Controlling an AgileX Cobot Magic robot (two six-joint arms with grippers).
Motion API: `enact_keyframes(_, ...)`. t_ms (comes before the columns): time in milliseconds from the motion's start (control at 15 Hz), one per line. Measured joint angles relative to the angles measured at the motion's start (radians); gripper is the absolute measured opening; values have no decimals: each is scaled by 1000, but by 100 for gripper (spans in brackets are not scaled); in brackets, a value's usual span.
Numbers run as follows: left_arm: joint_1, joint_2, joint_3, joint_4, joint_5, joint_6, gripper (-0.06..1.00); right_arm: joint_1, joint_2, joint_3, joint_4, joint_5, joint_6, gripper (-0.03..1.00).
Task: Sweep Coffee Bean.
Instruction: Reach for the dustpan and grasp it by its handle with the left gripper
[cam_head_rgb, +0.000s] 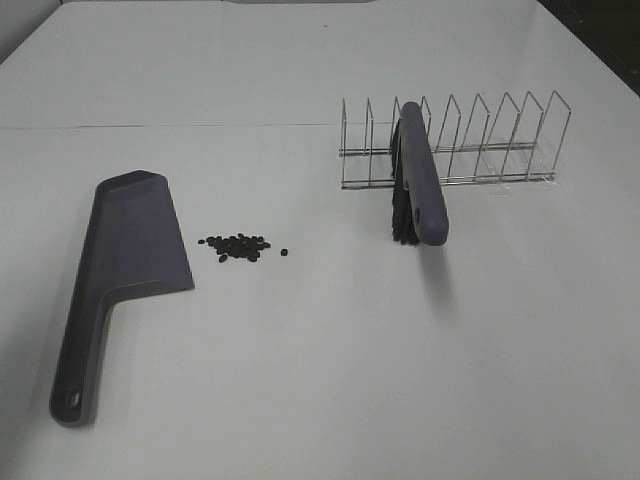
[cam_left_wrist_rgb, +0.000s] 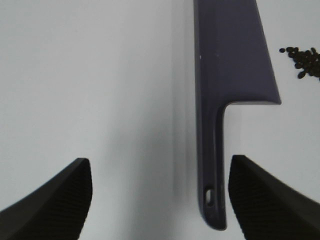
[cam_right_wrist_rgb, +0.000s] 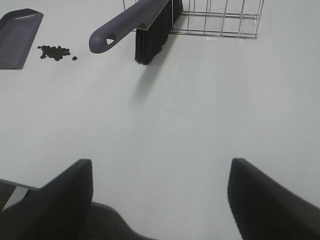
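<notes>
The coffee bean (cam_head_rgb: 238, 247) cluster lies on the white table, just right of a grey-purple dustpan (cam_head_rgb: 125, 260) that lies flat with its handle toward the front. The beans (cam_left_wrist_rgb: 305, 59) and the dustpan (cam_left_wrist_rgb: 227, 65) also show in the left wrist view, where my left gripper (cam_left_wrist_rgb: 160, 200) hangs open above the table, the pan's handle end between its fingers. A brush (cam_head_rgb: 418, 190) with black bristles leans in a wire rack (cam_head_rgb: 455, 145). My right gripper (cam_right_wrist_rgb: 160, 200) stands open near the table's front edge, well short of the brush (cam_right_wrist_rgb: 137, 25). Neither arm shows in the exterior view.
The wire rack (cam_right_wrist_rgb: 217, 17) stands at the back right. A seam (cam_head_rgb: 150, 126) runs across the table behind the dustpan. The table's front edge (cam_right_wrist_rgb: 30, 190) shows in the right wrist view.
</notes>
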Motion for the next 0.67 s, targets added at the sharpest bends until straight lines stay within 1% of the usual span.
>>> enact_keyframes(133,0,114,-27,-65,-44,0,60,0,0,0,0,0,0,70)
enact_keyframes(200,0,170,-45,-81,-51,0,58,0,0,0,0,0,0,70)
enact_keyframes(267,0,281,-74,-121,-52,38,58,0,0,0,0,0,0,70)
enact_keyframes(333,0,305,-77,-137,-53,55,60,0,0,0,0,0,0,70)
enact_keyframes(533,0,415,-84,-260,-79,169,77,0,0,0,0,0,0,70)
enact_keyframes(600,-2,453,-88,-315,-80,195,80,0,0,0,0,0,0,70)
enact_keyframes(667,-14,486,-91,-353,-87,216,81,0,0,0,0,0,0,70)
